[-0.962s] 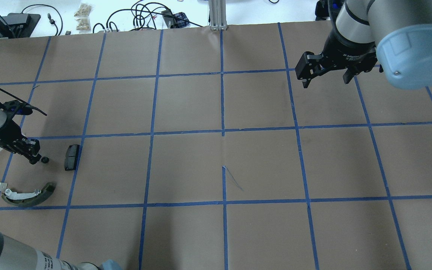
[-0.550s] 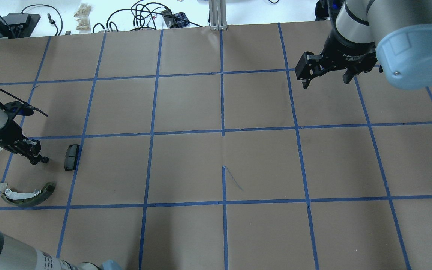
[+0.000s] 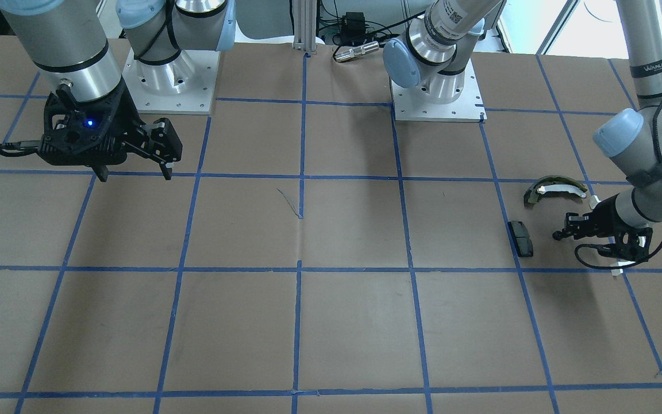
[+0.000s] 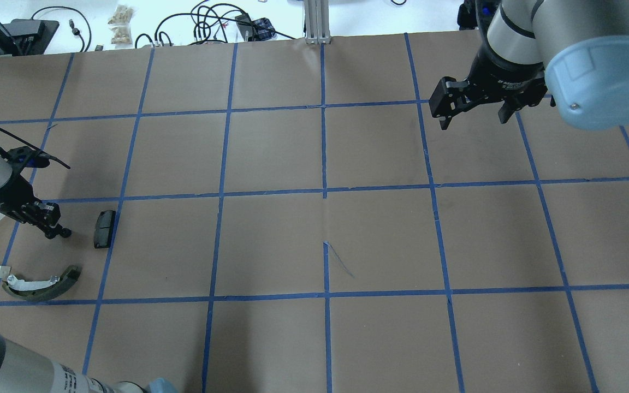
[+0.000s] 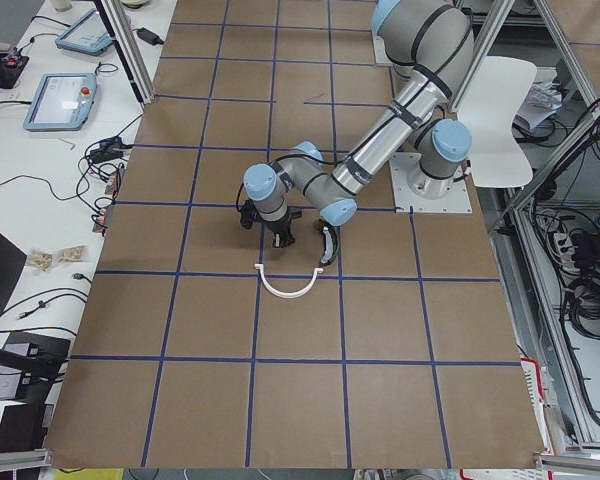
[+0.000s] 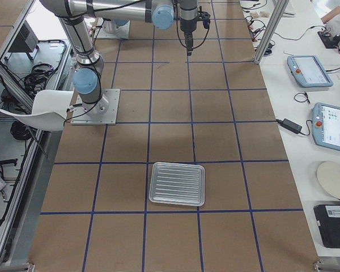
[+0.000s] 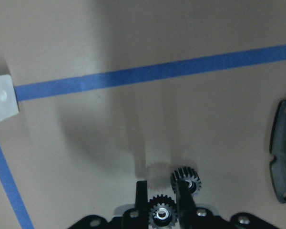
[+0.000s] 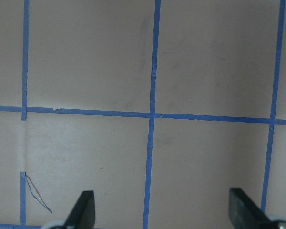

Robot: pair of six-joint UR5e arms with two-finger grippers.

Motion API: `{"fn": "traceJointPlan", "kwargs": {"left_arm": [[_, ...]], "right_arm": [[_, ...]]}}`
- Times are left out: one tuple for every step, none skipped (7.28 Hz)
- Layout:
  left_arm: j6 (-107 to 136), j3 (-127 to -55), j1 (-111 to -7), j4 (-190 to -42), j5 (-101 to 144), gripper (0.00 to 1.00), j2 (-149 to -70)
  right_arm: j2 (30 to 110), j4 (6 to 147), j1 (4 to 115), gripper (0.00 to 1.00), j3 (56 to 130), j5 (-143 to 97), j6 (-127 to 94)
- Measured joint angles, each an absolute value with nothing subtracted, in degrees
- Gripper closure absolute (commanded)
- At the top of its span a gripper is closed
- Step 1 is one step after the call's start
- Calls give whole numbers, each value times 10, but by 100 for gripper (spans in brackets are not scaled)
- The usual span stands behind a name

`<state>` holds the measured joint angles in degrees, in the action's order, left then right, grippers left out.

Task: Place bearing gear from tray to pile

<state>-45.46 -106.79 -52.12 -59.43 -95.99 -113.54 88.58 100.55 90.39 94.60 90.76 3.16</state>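
From the front, we see the left tool (image 3: 558, 234) low amid the pile (image 3: 532, 196), beside brake shoe (image 3: 555, 183) and brake pad (image 3: 520, 237). A cable (image 3: 661, 62) on its arm seems to read "WANJEED". Overhead, the right tool (image 4: 474, 117) hangs released, far off. The right-end view shows the tray (image 6: 177, 166) well apart. At the left wrist, the fingers (image 7: 180, 193) clench the bearing gear (image 7: 162, 213) just over the counter (image 7: 133, 119). We judge it small, stiff and light, best pinched across its teeth.
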Motion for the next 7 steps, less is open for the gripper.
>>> {"fn": "traceJointPlan", "kwargs": {"left_arm": [[-454, -1068, -521, -595, -960, 8, -1135], [-454, -1068, -522, -595, -959, 8, -1134], [-453, -1066, -525, -596, -959, 7, -1128], [-451, -1063, -531, -601, -960, 0, -1117], [-442, -1056, -548, -611, -959, 0, -1101], [-413, -1041, -582, -633, -957, 0, -1080], [-375, -1024, -623, -662, -956, 0, -1054]], "right_arm": [[885, 1006, 904, 0, 946, 907, 32], [885, 1006, 904, 0, 946, 907, 32], [885, 1006, 904, 0, 947, 907, 32], [884, 1006, 904, 0, 947, 907, 32], [884, 1006, 904, 0, 947, 907, 32], [884, 1006, 904, 0, 947, 907, 32], [883, 1006, 904, 0, 947, 907, 32]]}}
